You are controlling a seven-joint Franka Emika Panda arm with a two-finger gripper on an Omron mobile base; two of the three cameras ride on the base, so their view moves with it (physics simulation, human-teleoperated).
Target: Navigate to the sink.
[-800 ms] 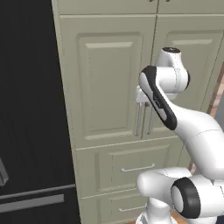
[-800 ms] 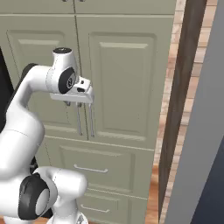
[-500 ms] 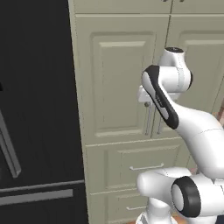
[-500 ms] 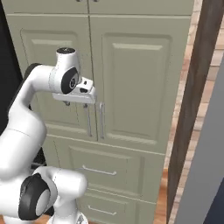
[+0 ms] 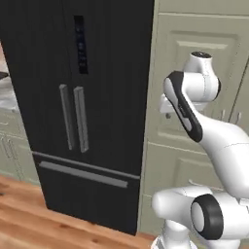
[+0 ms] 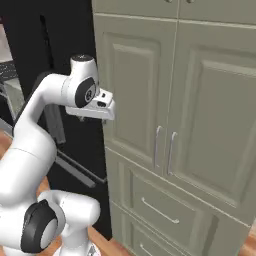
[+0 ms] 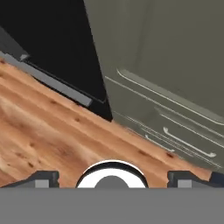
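The sink is out of view. My gripper (image 5: 167, 108) hangs folded in front of my chest, level with the pale green cabinet doors (image 5: 204, 73), and holds nothing. In the right base view the gripper (image 6: 103, 103) sits just before the edge where the cabinet meets the black fridge (image 6: 45, 65). The hand view looks down at the wooden floor (image 7: 48, 131); its fingertips (image 7: 41, 177) stand far apart, so the gripper (image 7: 113, 178) is open.
A tall black fridge (image 5: 82, 97) with two vertical handles stands straight ahead on the left. Pale green cabinets with drawers (image 6: 165, 150) rise on the right. A strip of grey counter (image 5: 7, 97) over low cabinets shows at the far left edge.
The whole picture has shifted: the base has turned left, so the fridge now takes up the left base view and the cabinets have slid right. The arm's pose is unchanged.
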